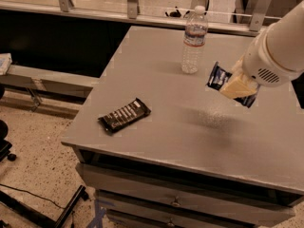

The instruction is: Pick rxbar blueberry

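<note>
Rxbar blueberry (pixel 218 77) gripped in our claw (pixel 236 86), held above worktop (pixel 156 80) near water bottle (pixel 194 34); black bar (pixel 124 115) well apart, lying flat.

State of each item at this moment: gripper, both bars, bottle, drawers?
gripper: above the right side of the table, shut on the rxbar blueberry
rxbar blueberry: held tilted, clear of the table
black bar: lying flat near the front left edge
water bottle: upright, capped
top drawer: shut
</note>
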Motion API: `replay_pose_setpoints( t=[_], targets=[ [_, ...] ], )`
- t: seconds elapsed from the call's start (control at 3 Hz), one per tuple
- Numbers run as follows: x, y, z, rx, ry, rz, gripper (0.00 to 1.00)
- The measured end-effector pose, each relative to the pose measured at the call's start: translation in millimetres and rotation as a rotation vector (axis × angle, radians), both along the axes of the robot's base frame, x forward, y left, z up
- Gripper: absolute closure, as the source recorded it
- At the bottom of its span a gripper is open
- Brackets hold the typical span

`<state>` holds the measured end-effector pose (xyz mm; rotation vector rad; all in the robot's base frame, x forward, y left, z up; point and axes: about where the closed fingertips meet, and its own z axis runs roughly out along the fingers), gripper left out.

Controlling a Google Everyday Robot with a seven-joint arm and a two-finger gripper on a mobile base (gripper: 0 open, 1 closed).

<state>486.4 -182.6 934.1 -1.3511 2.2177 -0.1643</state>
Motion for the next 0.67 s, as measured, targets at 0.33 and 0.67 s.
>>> replay_pose_setpoints(
  t=[0.33,0.67],
  targets=[
    [7.3,7.0,18.4,-0.006,-0.045,-0.012,1.00],
    [7.3,7.1,18.4,-0.006,-0.045,-0.012,1.00]
  ],
)
